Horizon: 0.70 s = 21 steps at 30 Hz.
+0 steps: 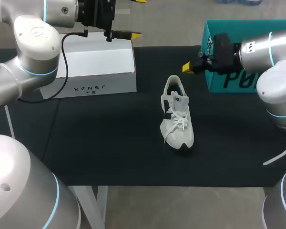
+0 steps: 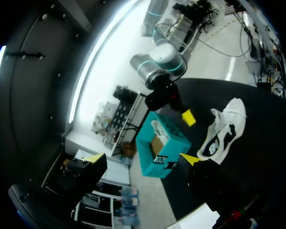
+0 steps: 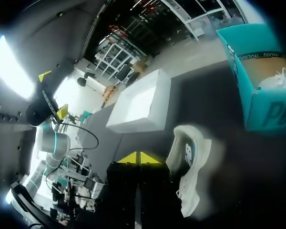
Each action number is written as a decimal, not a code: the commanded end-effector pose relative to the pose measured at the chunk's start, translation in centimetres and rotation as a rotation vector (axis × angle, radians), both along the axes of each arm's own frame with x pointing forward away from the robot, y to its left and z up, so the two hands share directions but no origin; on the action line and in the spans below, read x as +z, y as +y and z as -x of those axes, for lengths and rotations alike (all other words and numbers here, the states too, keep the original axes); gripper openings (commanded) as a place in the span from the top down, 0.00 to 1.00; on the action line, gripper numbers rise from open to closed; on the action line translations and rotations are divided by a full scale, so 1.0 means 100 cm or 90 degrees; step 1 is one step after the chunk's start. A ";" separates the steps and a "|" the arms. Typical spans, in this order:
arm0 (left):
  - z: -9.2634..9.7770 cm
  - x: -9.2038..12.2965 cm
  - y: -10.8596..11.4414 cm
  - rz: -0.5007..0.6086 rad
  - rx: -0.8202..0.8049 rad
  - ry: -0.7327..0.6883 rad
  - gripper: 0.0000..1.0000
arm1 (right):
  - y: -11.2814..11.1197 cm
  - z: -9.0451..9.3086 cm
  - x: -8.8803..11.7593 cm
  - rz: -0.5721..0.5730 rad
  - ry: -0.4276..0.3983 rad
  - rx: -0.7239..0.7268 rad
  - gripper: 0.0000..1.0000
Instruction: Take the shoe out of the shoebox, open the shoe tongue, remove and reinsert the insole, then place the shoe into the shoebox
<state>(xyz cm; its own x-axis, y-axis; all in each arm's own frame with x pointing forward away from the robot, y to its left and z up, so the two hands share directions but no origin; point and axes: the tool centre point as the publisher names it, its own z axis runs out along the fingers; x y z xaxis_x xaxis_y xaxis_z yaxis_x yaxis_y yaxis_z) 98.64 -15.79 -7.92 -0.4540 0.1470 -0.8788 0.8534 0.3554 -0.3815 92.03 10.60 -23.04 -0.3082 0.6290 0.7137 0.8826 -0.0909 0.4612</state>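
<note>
— How do our grippers stand?
— Our left gripper is spread wide and empty, by the white box's far corner. Our right gripper has its tips pressed together, holding nothing.
— And the shoe?
— The shoe lies mid-table, out of the shoebox, which stands at its two o'clock. The white box is at ten.
— Anything only our wrist views show?
— Something white inside the shoebox. Both boxes carry dark print on their sides.
</note>
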 end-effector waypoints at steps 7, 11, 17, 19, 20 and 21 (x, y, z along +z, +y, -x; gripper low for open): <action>-0.001 0.000 -0.001 -0.002 -0.001 0.000 0.00 | -0.008 -0.004 0.002 0.724 0.123 0.039 1.00; -0.001 0.000 -0.001 -0.002 -0.001 0.000 0.00 | -0.011 -0.002 0.002 0.761 0.147 0.041 1.00; -0.001 0.000 -0.001 -0.002 -0.001 0.000 0.00 | -0.011 -0.002 0.002 0.761 0.147 0.041 1.00; -0.001 0.000 -0.001 -0.002 -0.001 0.000 0.00 | -0.011 -0.002 0.002 0.761 0.147 0.041 1.00; -0.001 0.000 -0.001 -0.002 -0.001 0.000 0.00 | -0.011 -0.002 0.002 0.761 0.147 0.041 1.00; -0.001 0.000 -0.001 -0.002 -0.001 0.000 0.00 | -0.011 -0.002 0.002 0.761 0.147 0.041 1.00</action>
